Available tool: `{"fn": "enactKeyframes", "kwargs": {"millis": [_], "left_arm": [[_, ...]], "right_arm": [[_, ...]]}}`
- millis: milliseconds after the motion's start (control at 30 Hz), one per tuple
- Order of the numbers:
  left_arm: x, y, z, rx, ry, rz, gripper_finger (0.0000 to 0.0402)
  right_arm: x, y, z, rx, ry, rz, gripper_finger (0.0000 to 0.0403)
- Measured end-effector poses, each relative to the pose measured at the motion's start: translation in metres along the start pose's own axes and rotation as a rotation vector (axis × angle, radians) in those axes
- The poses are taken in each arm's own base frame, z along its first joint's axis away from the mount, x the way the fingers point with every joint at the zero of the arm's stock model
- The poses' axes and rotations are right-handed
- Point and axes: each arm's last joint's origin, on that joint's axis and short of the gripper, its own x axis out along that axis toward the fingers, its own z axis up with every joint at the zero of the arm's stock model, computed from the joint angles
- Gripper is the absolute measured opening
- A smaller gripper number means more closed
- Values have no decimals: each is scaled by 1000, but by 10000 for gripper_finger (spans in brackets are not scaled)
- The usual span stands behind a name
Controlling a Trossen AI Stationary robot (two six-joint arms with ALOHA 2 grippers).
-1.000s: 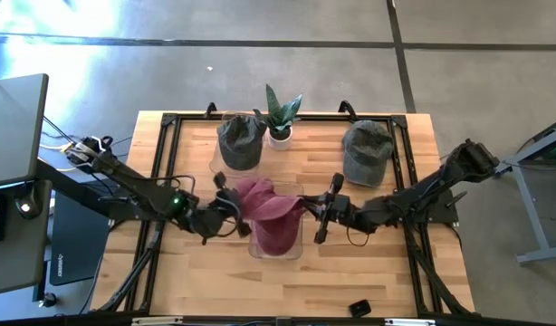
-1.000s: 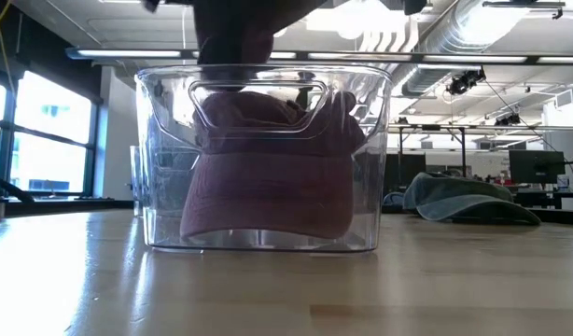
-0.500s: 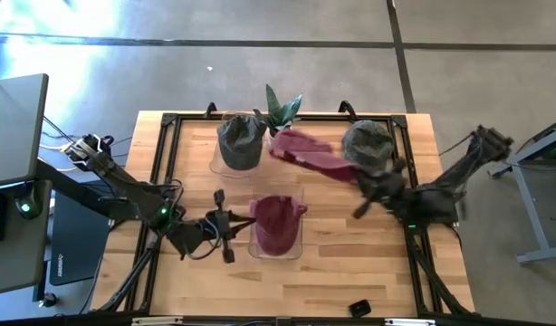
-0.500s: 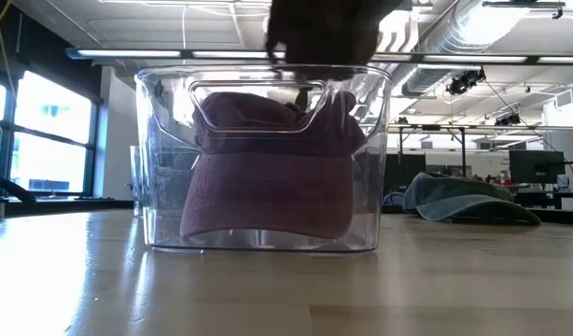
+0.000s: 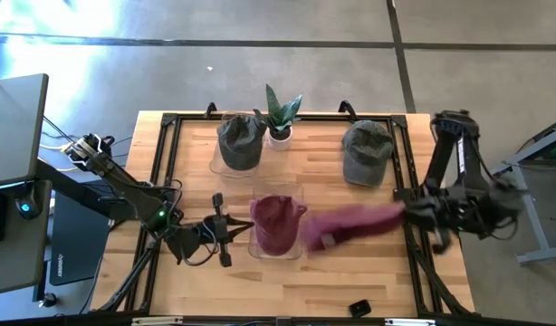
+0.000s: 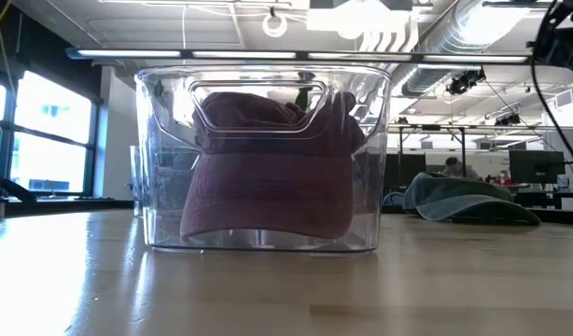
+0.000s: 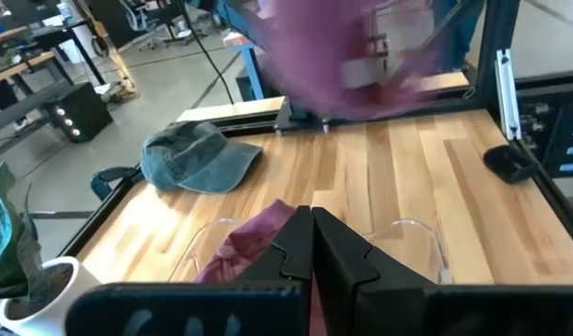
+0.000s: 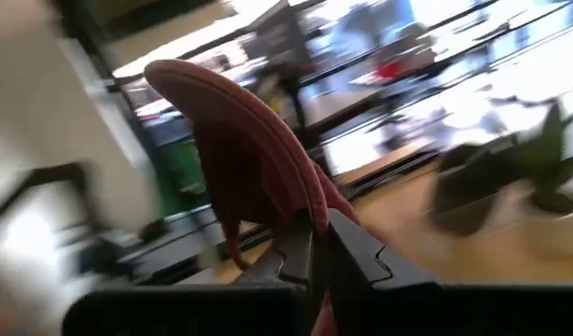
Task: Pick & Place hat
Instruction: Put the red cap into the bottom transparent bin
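Two maroon hats show. One sits in the clear bin, its brim edge on the bin floor. The other maroon hat is in the air right of the bin, smeared by motion, in my right gripper, which is shut on it. My left gripper is shut and hovers just left of the bin, touching nothing; the binned hat lies before its fingers. The swinging hat shows beyond. My right gripper pinches the maroon hat between its two fingers at an edge of the fabric. The hat is lifted clear of the table and trails from the gripper toward the bin.
A green hat lies flat on the table at far right, also seen low. Another green hat fills a clear bin at far left-centre, beside a potted plant. A small black object lies near the front edge.
My right gripper, shut on one maroon hat, carried it up from above the bin, swung it toward the far edge, then toward the table's right and near side. My left gripper drew back from the hat toward the near left. The other maroon hat stayed in the bin.
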Motion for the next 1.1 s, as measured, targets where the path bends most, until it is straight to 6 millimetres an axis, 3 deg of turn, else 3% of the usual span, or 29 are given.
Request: {"fn": "enactKeyframes", "kwargs": {"millis": [133, 300, 400, 533, 633, 800, 1100], "left_arm": [[0, 0, -1, 7, 7, -11, 0], [0, 0, -1, 6, 7, -11, 0], [0, 0, -1, 6, 7, -11, 0], [0, 0, -1, 11, 7, -10, 0], [0, 0, -1, 14, 7, -8, 0], [0, 0, -1, 33, 7, -8, 0], [0, 0, -3, 51, 21, -6, 0]], "right_arm": [[-19, 8, -19, 78, 56, 109, 8], [-23, 15, -53, 87, 87, 151, 8], [-5, 14, -77, 106, 174, 163, 8], [36, 0, -99, 133, 404, 70, 8], [59, -21, -98, 157, 678, -95, 8], [71, -51, -72, 158, 969, -410, 8], [107, -82, -72, -66, 1019, -464, 24]]}}
